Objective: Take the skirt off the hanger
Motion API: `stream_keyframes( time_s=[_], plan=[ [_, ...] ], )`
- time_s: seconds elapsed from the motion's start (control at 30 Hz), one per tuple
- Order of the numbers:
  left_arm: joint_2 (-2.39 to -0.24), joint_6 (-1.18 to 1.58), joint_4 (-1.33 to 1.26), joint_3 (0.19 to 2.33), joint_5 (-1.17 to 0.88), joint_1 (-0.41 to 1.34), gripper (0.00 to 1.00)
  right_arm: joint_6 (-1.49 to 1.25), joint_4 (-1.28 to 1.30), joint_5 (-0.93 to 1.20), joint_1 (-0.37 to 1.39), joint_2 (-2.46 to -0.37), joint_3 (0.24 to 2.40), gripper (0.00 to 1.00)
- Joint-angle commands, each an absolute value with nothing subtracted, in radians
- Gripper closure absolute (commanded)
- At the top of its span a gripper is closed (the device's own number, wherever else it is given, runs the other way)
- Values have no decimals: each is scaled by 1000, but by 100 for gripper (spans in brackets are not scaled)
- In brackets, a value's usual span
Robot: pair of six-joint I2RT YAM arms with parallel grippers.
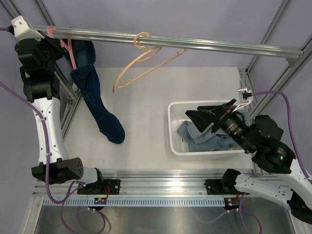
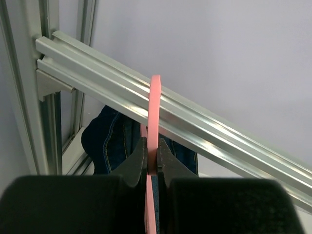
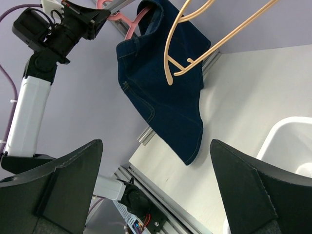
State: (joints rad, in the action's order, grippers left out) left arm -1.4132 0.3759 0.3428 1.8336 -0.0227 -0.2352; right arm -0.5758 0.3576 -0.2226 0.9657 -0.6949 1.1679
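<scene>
A dark blue denim skirt (image 1: 92, 92) hangs from a pink hanger (image 1: 68, 51) hooked over the aluminium rail (image 1: 195, 45) at the far left. My left gripper (image 2: 152, 158) is up at the rail, shut on the pink hanger (image 2: 155, 107) just below its hook, with the skirt (image 2: 109, 136) behind and below it. In the right wrist view the skirt (image 3: 161, 83) droops with its hem above the table, and the hanger (image 3: 127, 24) is partly hidden by it. My right gripper (image 3: 156, 142) stands wide open and holds nothing, hovering over the bin (image 1: 173, 126).
An empty beige hanger (image 1: 141, 63) hangs tilted from the middle of the rail. The white bin at the right holds light blue denim clothes (image 1: 204, 139). Aluminium frame uprights stand at the left (image 1: 68, 105) and right (image 1: 282, 73) edges.
</scene>
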Motion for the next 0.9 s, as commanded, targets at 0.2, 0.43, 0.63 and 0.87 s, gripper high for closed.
stream_keyframes(
  time_s=[0.2,0.43,0.63,0.87],
  plan=[
    [-1210,407,327,1836,-72,-236,100,-575,383,-227,971,-686,1218,1],
    [-1094,439,365,1763,-97,-236,100,-575,409,-219,973,-687,1230,1],
    [-836,453,449,1583,-115,-236,100,-569,500,-166,971,-774,1310,1],
    [-648,428,707,1618,-74,-209,100,-603,636,-5,971,-890,1442,1]
  ],
)
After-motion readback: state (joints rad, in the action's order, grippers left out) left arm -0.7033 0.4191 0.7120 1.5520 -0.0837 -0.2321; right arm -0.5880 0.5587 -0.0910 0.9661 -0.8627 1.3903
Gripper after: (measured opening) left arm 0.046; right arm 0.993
